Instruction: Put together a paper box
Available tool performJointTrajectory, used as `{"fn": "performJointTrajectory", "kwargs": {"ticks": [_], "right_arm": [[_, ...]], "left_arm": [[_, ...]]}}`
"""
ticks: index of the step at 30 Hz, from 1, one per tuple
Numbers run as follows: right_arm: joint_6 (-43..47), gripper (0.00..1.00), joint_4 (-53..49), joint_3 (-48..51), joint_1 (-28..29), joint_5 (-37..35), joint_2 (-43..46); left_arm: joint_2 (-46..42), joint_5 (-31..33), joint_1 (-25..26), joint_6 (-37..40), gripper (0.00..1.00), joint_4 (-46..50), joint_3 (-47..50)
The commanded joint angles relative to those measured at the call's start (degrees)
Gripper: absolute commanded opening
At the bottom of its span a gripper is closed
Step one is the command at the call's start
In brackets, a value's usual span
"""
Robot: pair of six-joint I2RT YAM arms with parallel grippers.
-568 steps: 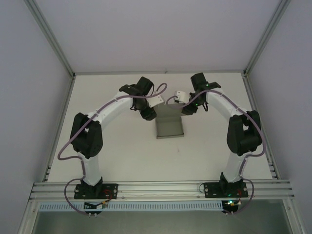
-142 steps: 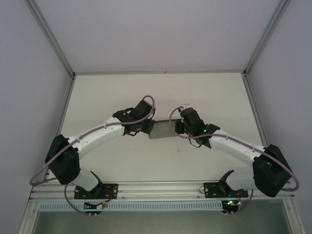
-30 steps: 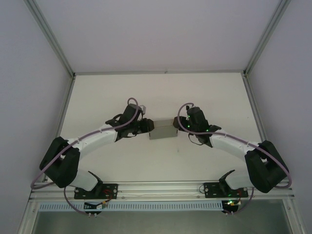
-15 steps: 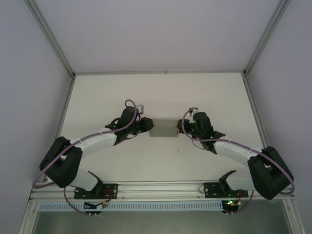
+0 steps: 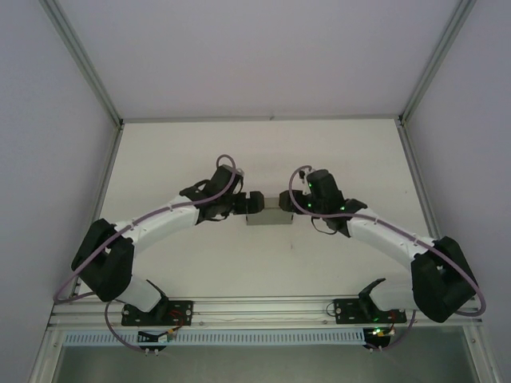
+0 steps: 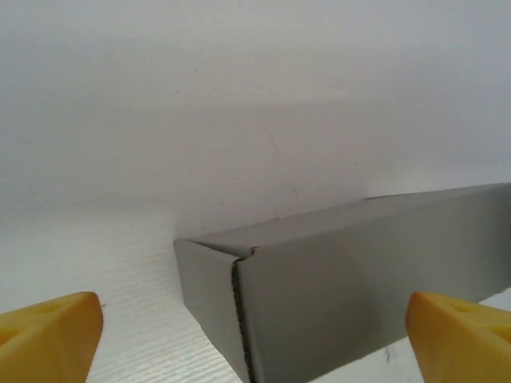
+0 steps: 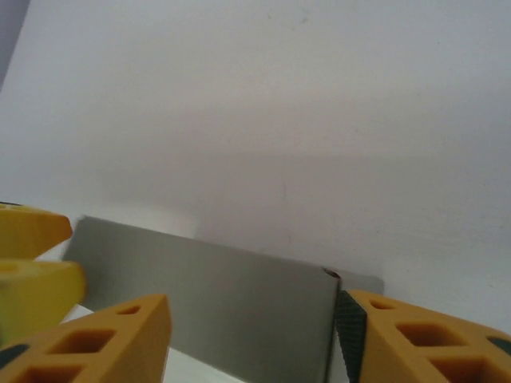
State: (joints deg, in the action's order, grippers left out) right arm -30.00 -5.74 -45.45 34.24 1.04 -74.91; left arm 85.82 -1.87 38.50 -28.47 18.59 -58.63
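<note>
Sitting square on the white table, just about dead centre, the paper box is folded up into a small grey cardboard block, its long side running left to right. Both arms are opening their grippers at either end.

On the left wrist camera the box is right in front of the lens. One corner points at us, the short end face turns away to the left, and the long side runs off to the right, with a slightly ragged folded edge at that corner. The left gripper is at the box's left end, jaws spread wide. Its yellow fingertips sit far out at either side of that view and nothing is clamped between them.

Over on the other side, the right gripper is up at the box's right end. From its wrist camera the grey side of the box stretches across behind the orange fingers. Those are parted too, released, gripping nothing. The right-hand pad is just beside the box's end edge, and I cannot tell whether it touches. At the far end of the box there's a glimpse of the left gripper's yellow finger.

The left arm and the right arm curve in low from the near rail.
</note>
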Motion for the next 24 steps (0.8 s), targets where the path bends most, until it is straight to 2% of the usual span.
{"fn": "performJointTrajectory", "kwargs": {"ticks": [1,3,5,8,11,16,18,24], "right_arm": [[5.6,0.73,-7.6,-4.8,0.3,-0.2,-0.5],[8.6,0.83,-9.5,-6.8,0.4,-0.2,-0.8],[12.3,0.99,-11.4,-8.6,0.3,-0.1,-1.2],[23.8,1.0,-13.5,-11.0,0.3,4.3,-1.5],[40.7,1.0,-18.1,-14.3,0.4,11.8,-1.7],[69.1,1.0,-27.1,-18.7,0.7,18.2,-5.2],[73.7,1.0,-29.6,-21.0,0.9,18.7,-7.9],[80.0,1.0,-38.2,-29.7,1.1,14.9,-17.6]], "left_arm": [[-0.6,3.2,0.2,2.8,1.0,4.9,-4.1],[-1.0,4.9,0.2,3.3,1.0,6.2,-5.6],[-1.6,6.7,0.2,3.8,1.0,7.5,-6.5],[-3.5,9.8,-0.1,3.8,1.0,9.3,-6.6],[-6.8,12.4,-1.0,3.6,1.0,9.9,-4.5],[-12.7,19.3,-2.5,2.2,1.0,12.9,0.0],[-14.9,21.7,-2.9,0.9,1.0,14.4,1.9],[-20.4,26.3,-3.6,-1.3,1.0,17.8,5.9]]}}
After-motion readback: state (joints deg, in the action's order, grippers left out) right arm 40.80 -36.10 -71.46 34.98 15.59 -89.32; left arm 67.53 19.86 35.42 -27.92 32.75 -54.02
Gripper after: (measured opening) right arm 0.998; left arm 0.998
